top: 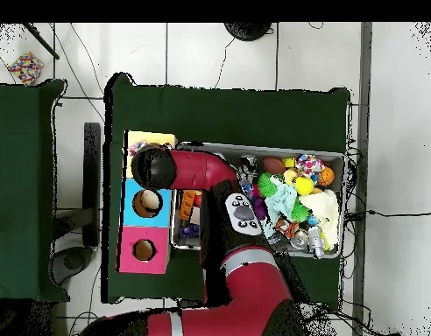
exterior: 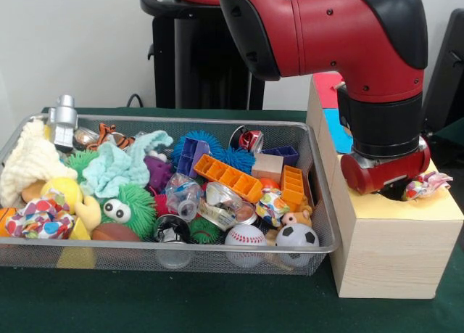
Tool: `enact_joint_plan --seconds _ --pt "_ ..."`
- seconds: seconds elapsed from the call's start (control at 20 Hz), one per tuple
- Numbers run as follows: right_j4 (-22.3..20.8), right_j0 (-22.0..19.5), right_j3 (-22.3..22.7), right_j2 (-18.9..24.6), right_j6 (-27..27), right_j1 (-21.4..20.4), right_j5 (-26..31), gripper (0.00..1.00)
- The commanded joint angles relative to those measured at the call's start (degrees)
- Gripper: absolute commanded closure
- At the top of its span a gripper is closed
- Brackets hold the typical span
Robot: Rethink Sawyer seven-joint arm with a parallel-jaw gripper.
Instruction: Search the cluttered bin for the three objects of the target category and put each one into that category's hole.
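Lying just beside gripper (exterior: 391, 191) on yellow box top: 1 dotted wad (exterior: 426, 184) (grip state unclear).

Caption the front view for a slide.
Sawyer arm lowered over the yellow-topped box, one dotted paper wad beside it, two more in the bin.

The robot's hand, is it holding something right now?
Cannot tell. The gripper is hidden below the arm's end over the yellow-topped box. A dotted paper wad lies on the box top beside it.
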Motion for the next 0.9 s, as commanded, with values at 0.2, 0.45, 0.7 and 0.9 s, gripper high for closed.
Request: enact_joint_plan --seconds 0.2,0.45,0.7,0.9 --pt "-3.25 -3.81 0.04 -5.30 5.61 2.76 6.27 0.00" --pt "-2.31 -3.47 1.43 -5.48 6.16 -0.36 10.32 0.00" --pt "-1.54 -3.88 2.16 -4.38 6.04 -2.51 13.24 0.00" --pt "-1.47 -4.40 3.17 -3.56 5.76 -3.68 14.06 0.00"
